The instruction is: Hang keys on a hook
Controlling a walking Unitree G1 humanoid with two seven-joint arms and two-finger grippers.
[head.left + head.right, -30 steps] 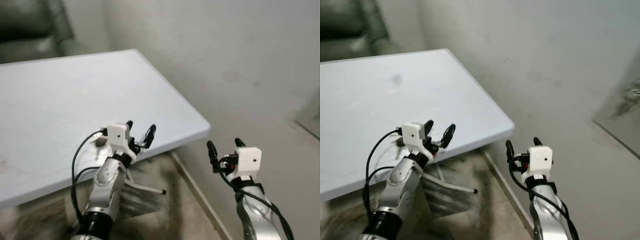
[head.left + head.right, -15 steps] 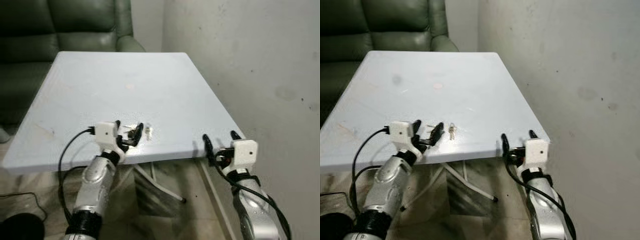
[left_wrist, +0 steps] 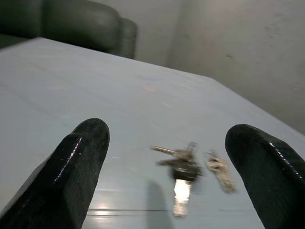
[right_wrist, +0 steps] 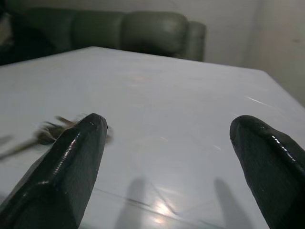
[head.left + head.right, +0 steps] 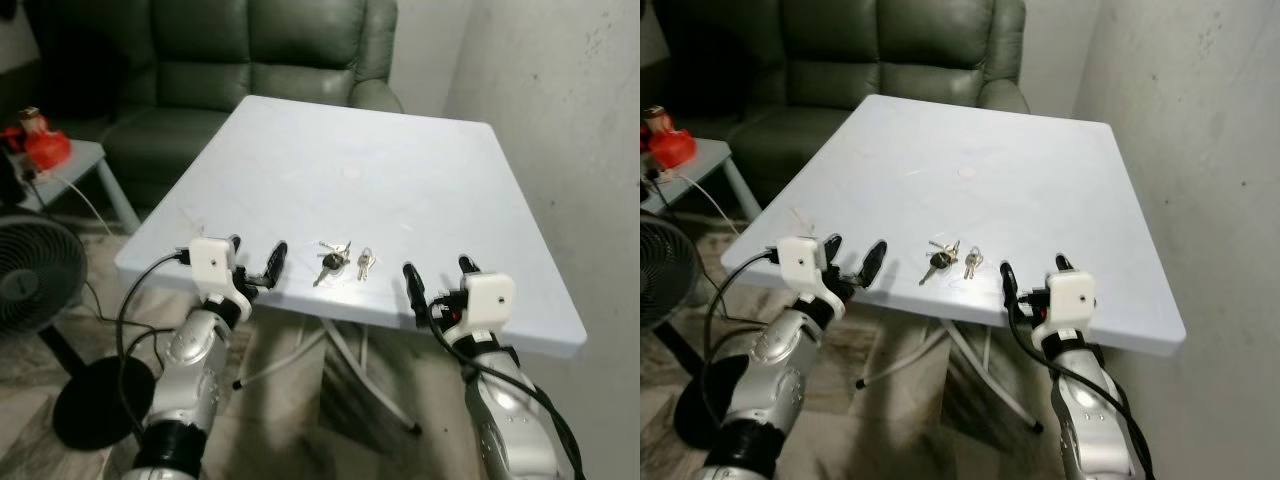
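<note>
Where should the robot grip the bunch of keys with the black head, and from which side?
Grip the black key head from above with the left gripper, probably: the bunch lies flat on the table, and the head is its thickest part.

My two head cameras look forward and down from above at the desk (image 5: 420, 170), side by side, sharing nearly the same scene. Each wrist camera looks low along its own tool across the desk top, close in; both catch the keys (image 3: 183, 167).
</note>
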